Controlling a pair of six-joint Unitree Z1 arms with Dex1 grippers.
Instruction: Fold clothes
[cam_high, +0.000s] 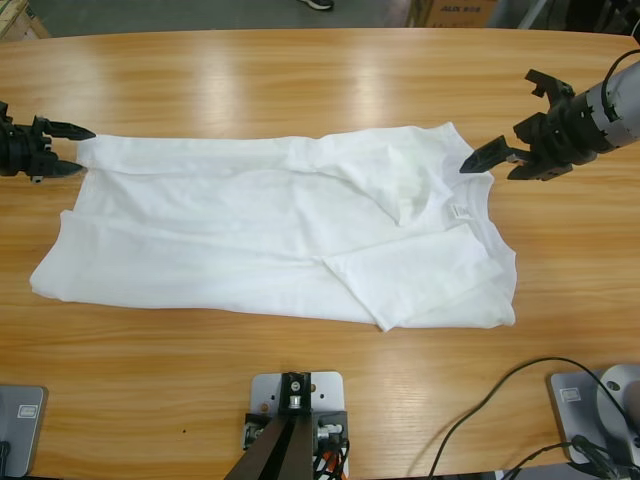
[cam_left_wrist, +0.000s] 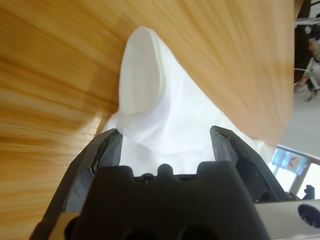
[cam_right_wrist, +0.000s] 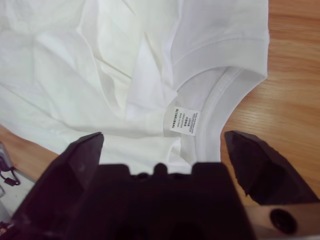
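A white T-shirt (cam_high: 250, 240) lies spread lengthwise across the middle of the wooden worktop (cam_high: 320, 80), its collar (cam_high: 478, 190) toward the right end and its hem toward the left. The fabric is rumpled, with a fold running from the upper middle down toward the collar and a flap turned over at the lower right. A small white label (cam_high: 457, 212) shows inside the neckline.

The left pincer (cam_high: 60, 148) comes in from the left edge, jaws spread apart and holding nothing, with one black jaw on either side of the shirt's upper left corner. In the left wrist view, a rounded lobe of the white cloth (cam_left_wrist: 150, 100) rises up the frame from between the parted jaws of that pincer (cam_left_wrist: 167, 137), the bare wood beside it.

The right pincer (cam_high: 500, 158) reaches in from the right edge, also released and empty, its lower jaw tip just beside the collar. The right wrist view looks down past the wide-open jaws of this pincer (cam_right_wrist: 162, 145) at the ribbed neckband (cam_right_wrist: 220, 75) and the printed label (cam_right_wrist: 182, 121) sewn beneath it, with wood visible to the right of the collar.
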